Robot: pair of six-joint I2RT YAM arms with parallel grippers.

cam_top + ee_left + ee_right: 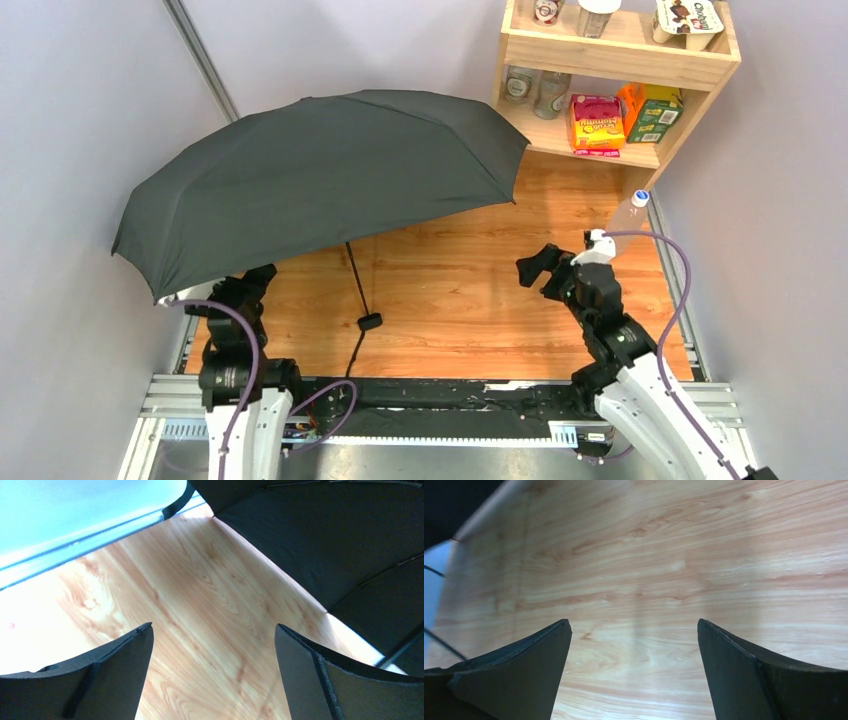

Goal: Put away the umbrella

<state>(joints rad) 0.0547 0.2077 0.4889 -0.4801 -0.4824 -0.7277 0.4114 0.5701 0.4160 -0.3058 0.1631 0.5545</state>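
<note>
Under umbrella (320,175), half-hidden left end effector (212,625)

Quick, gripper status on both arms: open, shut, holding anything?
Left gripper: open, holding nothing.
Right gripper: open, holding nothing.

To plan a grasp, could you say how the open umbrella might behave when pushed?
The umbrella would probably rock or roll, since it lies open and tilted. Its fabric likely gives under a push; the thin shaft looks stiffer, so it may be better for gripping.
</note>
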